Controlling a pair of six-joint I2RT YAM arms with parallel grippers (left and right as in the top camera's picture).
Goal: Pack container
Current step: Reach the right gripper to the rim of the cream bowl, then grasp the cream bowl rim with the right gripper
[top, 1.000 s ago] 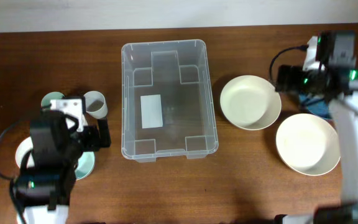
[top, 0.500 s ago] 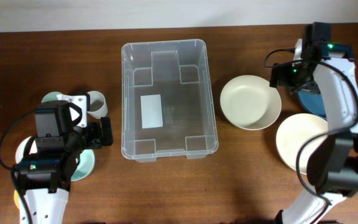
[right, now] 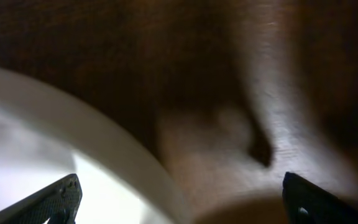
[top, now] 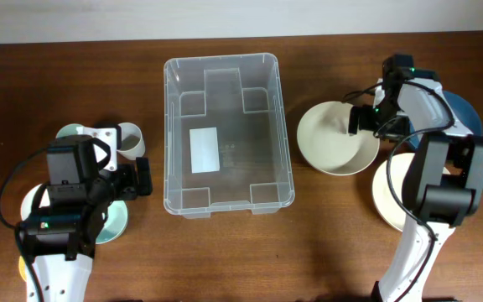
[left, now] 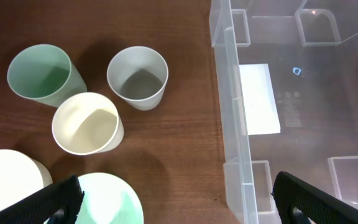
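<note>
The container is a large clear bin with a white label, standing empty at the table's middle; its left wall shows in the left wrist view. My left gripper is open and empty, just left of the container, above bare wood and a mint bowl. My right gripper is open, low over the right rim of a cream bowl. The blurred rim lies between its fingers.
A green cup, a grey cup and a cream cup stand left of the container, with a white bowl nearer. A second cream bowl and a blue plate sit at the right.
My right arm has swung from the table's far right edge inward and down to the cream bowl's rim, uncovering the blue plate. My left arm shifted slightly, then held still.
</note>
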